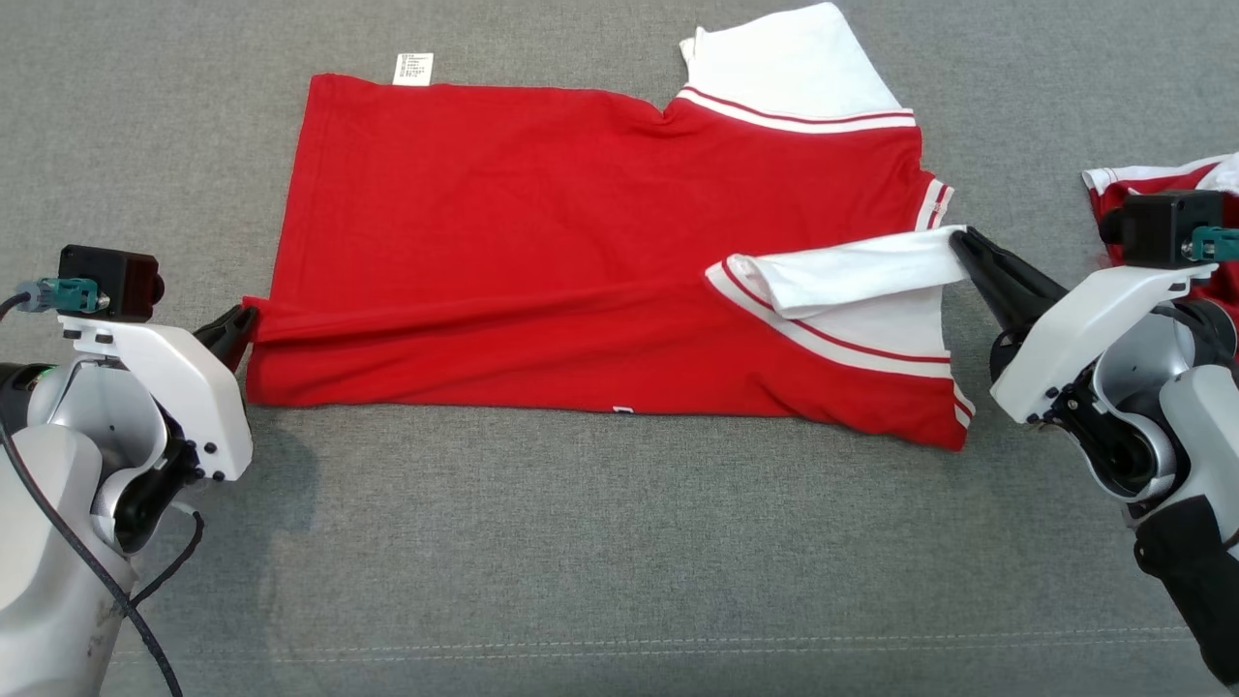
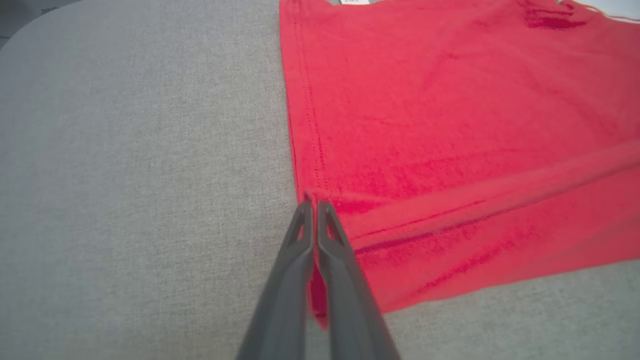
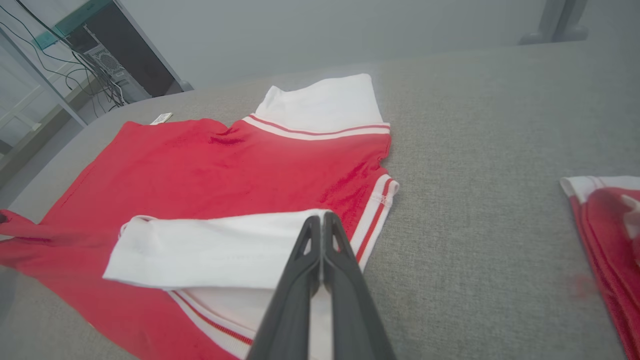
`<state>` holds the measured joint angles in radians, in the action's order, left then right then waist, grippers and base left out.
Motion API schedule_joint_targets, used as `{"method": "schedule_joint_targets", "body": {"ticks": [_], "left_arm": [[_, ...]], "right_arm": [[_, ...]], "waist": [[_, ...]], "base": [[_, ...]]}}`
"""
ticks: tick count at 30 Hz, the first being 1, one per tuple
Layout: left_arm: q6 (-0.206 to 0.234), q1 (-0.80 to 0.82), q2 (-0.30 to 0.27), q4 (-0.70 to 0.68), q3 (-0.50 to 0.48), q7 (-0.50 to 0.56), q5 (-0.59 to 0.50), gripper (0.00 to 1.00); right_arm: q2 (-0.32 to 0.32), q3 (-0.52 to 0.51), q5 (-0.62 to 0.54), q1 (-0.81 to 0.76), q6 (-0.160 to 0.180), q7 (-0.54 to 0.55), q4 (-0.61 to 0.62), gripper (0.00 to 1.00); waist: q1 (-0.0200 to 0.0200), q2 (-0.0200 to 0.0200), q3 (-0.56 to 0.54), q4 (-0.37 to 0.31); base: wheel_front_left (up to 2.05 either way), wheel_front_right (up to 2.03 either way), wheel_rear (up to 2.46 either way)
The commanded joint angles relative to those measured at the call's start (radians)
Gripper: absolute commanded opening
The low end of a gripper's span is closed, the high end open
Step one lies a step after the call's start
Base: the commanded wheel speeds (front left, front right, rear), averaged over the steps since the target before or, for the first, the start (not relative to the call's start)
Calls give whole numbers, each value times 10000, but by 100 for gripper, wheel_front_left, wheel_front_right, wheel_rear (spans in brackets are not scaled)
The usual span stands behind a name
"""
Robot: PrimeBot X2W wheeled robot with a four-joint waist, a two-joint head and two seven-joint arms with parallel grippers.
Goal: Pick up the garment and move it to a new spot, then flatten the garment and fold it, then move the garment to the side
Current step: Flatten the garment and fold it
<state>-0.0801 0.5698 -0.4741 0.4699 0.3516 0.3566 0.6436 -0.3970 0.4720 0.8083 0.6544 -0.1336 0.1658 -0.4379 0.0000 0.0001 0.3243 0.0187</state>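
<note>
Head view: left gripper [image 1: 247, 324] pinches the hem of the red T-shirt [image 1: 542, 213]; right gripper [image 1: 960, 242] clamps its white sleeve [image 1: 852, 269] above the grey upholstery [image 1: 581, 542].

**Item Count: Garments, Sleeves, Label, Grippers**

Garments: two. One red garment [image 1: 503, 223] at frame centre and one second garment [image 3: 607, 240], red and white, at the right edge.

White sleeves on the first: two, an upper sleeve [image 1: 784, 63] and a lower sleeve [image 1: 852, 276].

Label [image 1: 413, 68]: one, upper left.

Grippers: two, the left gripper [image 1: 250, 318] at mid left and the right gripper [image 1: 956, 238] at mid right.
</note>
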Motion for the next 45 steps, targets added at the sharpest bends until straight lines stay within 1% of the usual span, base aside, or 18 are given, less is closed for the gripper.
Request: {"method": "schedule_joint_targets", "body": {"ticks": [1,2,4,10,14,19,25,29,34,36,42,43,44,45], "left_arm": [[-88,605,-413,3,-368,-375,-148,55],[-113,652,-374,157,-365,-562,-162,100],[-160,764,-286,394,-391,-1050,-192,100],[-112,925,-178,918,-568,-2753,-471,100],[-79,542,-57,1259,-707,-3472,-377,100],[-12,-228,203,1478,-859,-4146,-134,100],[-9,-772,518,1791,-937,-4704,80,100],[-26,-1000,672,1962,-963,-5018,186,100],[-15,-1115,891,2078,-958,-5237,298,100],[-40,-1079,975,2157,-921,-5316,327,100],[-98,-961,1051,2300,-815,-5458,315,100],[-109,-948,1056,2325,-799,-5478,314,100],[-121,-939,1064,2348,-790,-5502,323,100],[-132,-937,1075,2373,-784,-5526,337,100]], "right_arm": [[71,-1,-71,197,29,-281,-13,100],[140,-29,-113,281,29,-433,-133,100],[322,-242,-126,431,29,-850,-417,100],[466,-720,-601,469,29,-2113,-1230,100],[472,-775,-515,-152,29,-2550,-1345,100],[389,-410,-116,-1444,29,-2625,-929,100],[448,-204,415,-2534,29,-2775,-425,100],[551,-134,702,-2956,29,-2809,-247,100],[687,-24,815,-2999,29,-2771,-327,100],[841,24,902,-2897,29,-2732,-506,100],[1106,165,1326,-2713,29,-2682,-777,100],[1145,191,1433,-2682,29,-2701,-777,59],[1136,221,1464,-2640,29,-2753,-790,38],[1113,265,1470,-2604,29,-2806,-807,0]], "waist": [[0,-1,57,-22],[0,-1,78,-33],[0,-1,112,-42],[0,-1,26,-19],[0,-1,-153,3],[0,-1,-317,-33],[0,-1,-454,-118],[0,-1,-537,-176],[0,-1,-503,-161],[0,-1,-450,-99],[0,-1,-384,61],[0,-1,-378,73],[0,-1,-374,82],[0,-1,-369,86]], "base": [[0,0,0],[0,0,0],[0,0,0],[0,0,0],[0,0,0],[0,0,0],[0,0,0],[0,0,0],[0,0,0],[0,0,0],[0,0,0],[0,0,0],[0,0,0],[0,0,0]]}}
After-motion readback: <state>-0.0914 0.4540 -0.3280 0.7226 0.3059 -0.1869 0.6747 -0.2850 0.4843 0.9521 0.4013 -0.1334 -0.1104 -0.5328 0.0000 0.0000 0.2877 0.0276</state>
